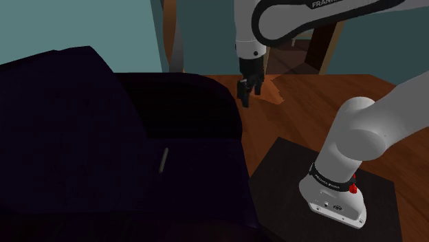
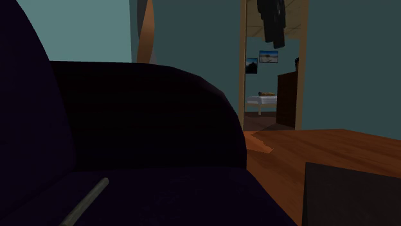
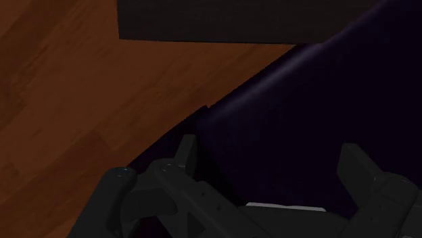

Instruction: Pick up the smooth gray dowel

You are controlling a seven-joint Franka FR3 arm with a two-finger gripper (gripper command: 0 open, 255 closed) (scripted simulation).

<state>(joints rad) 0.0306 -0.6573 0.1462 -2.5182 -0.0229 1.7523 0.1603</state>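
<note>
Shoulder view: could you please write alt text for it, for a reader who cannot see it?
A thin gray dowel lies on the seat of a dark purple sofa, well apart from the black end effector, which hangs over the sofa's edge beside the wooden floor. The white arm reaches there from its black stand at lower right.

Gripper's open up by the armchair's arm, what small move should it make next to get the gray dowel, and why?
Probably carry the gripper toward the shoulder view's lower left, over the seat cushion, before lowering. Its fingers stand apart with nothing between them, and it hangs above the edge of the dark armrest beside the wooden floor, while the gray dowel lies on the cushion, well apart from it.
</note>
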